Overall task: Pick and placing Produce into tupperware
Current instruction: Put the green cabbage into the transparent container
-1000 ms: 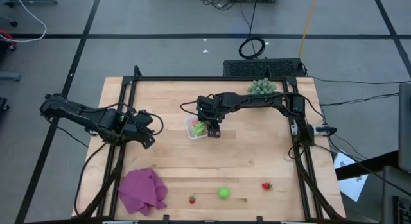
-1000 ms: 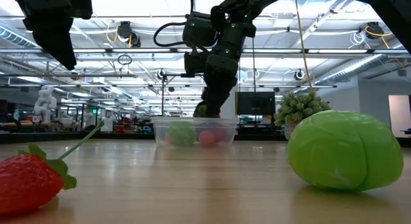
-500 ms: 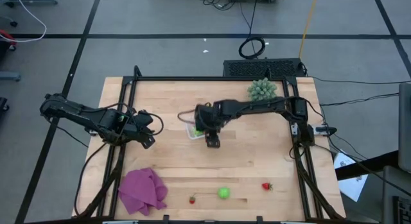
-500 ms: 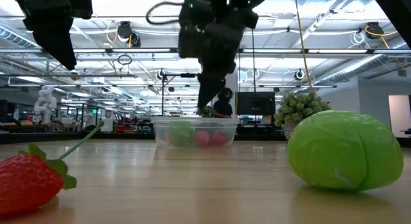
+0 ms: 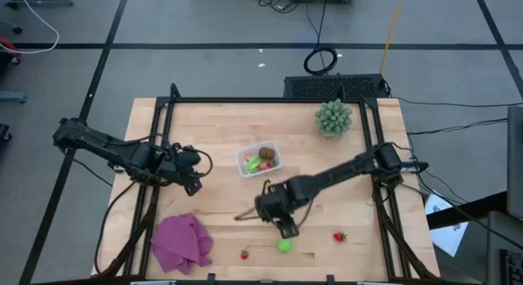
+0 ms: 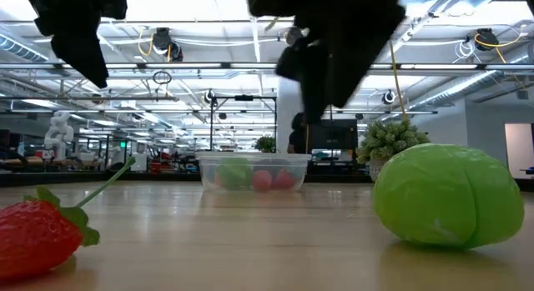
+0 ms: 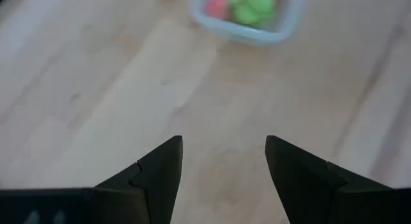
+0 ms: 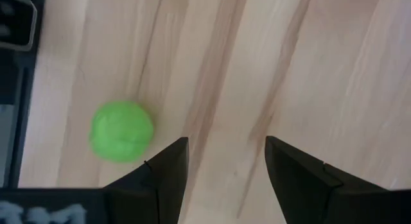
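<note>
Tupperware (image 5: 259,159) sits at the centre of the high view's worktop (image 5: 221,130), already holding a brown oval (image 5: 267,153), green and pink pieces. Loose produce lies along the lower edge: a green piece (image 5: 284,246) and two strawberries (image 5: 339,236). Right end effector (image 5: 286,229), fingers apart and empty, is moving toward the green piece, likely lining up a grasp. Left end effector (image 5: 192,177), also apart, is moving at centre-left. Only the right wrist view shows that the green piece (image 8: 121,131) lies beside the fingers, not between them.

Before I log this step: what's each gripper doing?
Left gripper: open, empty.
Right gripper: open, empty, beside the green ball.
</note>
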